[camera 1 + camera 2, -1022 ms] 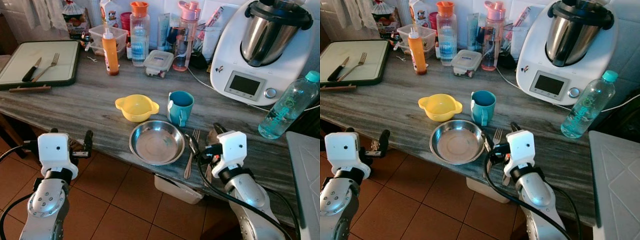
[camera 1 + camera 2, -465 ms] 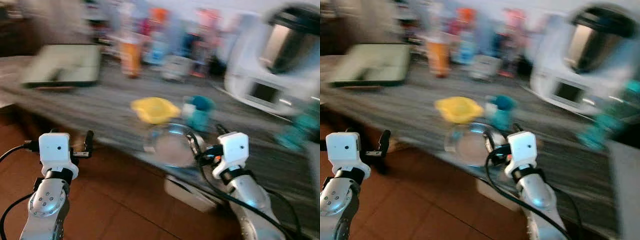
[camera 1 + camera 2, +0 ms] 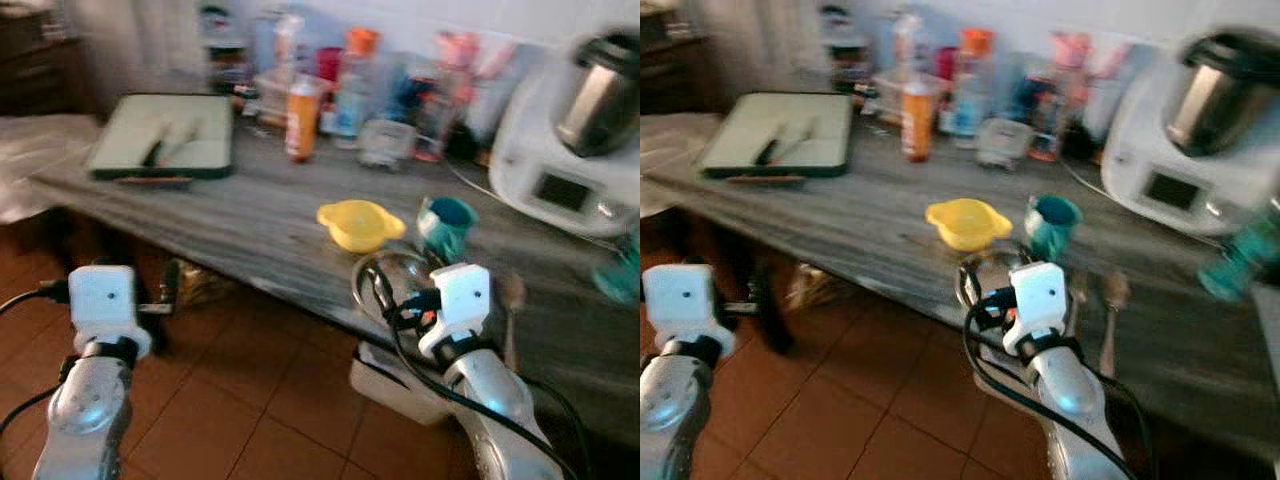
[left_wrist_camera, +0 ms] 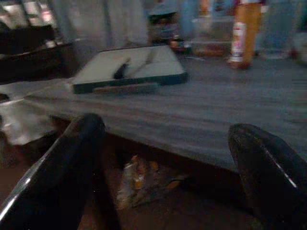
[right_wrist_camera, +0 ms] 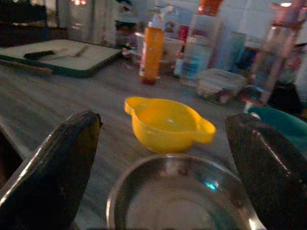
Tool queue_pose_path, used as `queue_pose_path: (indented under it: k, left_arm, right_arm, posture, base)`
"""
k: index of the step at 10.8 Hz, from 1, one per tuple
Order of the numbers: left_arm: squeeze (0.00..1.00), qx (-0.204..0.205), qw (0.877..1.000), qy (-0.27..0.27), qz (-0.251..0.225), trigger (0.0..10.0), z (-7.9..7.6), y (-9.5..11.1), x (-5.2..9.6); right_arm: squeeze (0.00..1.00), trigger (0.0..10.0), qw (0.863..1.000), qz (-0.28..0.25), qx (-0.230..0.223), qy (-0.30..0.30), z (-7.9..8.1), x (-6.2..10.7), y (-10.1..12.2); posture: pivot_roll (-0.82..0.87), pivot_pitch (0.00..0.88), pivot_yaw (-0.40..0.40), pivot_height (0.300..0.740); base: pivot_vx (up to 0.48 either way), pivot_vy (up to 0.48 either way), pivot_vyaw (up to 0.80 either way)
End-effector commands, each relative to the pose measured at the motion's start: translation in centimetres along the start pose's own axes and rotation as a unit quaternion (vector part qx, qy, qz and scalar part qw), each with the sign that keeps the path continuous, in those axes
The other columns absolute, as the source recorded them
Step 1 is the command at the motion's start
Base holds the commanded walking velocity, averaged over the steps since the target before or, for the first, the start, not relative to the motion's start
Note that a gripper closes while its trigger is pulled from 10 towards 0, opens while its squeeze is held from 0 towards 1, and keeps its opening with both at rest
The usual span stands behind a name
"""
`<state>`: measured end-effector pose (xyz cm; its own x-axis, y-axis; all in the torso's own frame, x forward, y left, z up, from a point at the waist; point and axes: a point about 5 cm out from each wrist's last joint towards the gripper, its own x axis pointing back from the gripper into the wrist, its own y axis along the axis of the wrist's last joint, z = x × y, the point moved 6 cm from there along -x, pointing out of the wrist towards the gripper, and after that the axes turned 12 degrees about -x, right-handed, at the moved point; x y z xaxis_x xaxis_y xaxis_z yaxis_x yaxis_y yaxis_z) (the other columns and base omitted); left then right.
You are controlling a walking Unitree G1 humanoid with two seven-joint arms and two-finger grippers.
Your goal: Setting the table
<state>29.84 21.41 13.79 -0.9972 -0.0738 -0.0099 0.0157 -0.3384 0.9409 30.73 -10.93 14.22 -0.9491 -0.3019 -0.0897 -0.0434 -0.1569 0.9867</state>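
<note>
On the grey wooden table a steel bowl lies at the near edge, with a yellow handled bowl and a teal cup just behind it. A fork and a spoon lie to the right of the steel bowl. My right gripper is open, held low at the table edge in front of the steel bowl, touching nothing. My left gripper is open too, off the table's near left edge above the floor. A dark knife and a second fork rest on the cutting board at the far left.
Along the back stand an orange bottle, several bottles and plastic boxes, and a white kitchen machine at the right. A teal water bottle is at the right edge. Brown floor tiles lie below. The eye views are blurred.
The head camera has swung, so everything on the table now sits further right in view and more floor shows. Both arms keep their pose with open grippers.
</note>
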Motion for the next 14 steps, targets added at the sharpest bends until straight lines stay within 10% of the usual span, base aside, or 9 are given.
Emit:
queue_pose_path:
  k: [1, 6, 14]
  left_arm:
    - [0.0, -0.01, 1.0, 0.005, 0.004, 10.0, 0.62, -0.16, 0.1]
    - [0.0, -0.013, 1.0, 0.004, 0.001, 10.0, 0.45, -0.03, 0.15]
    - [0.0, -0.023, 1.0, 0.013, 0.0, 10.0, -0.32, -0.27, 0.09]
  right_arm:
    - [0.0, 10.0, 1.0, -0.001, -0.002, -0.002, 0.17, -0.02, -0.01]
    - [0.0, 10.0, 1.0, -0.004, -0.003, 0.003, 0.21, -0.38, -0.05]
    - [0.0, 10.0, 1.0, 0.005, 0.01, 0.011, 0.24, -0.94, -0.72]
  posture:
    - [0.17, 0.011, -0.032, 0.74]
    - [0.19, 0.004, -0.034, 0.74]
    - [0.19, 0.001, -0.05, 0.74]
  base:
    - [0.0, 0.48, 0.0]
    - [0.0, 0.48, 0.0]
    - [0.0, 0.0, 0.0]
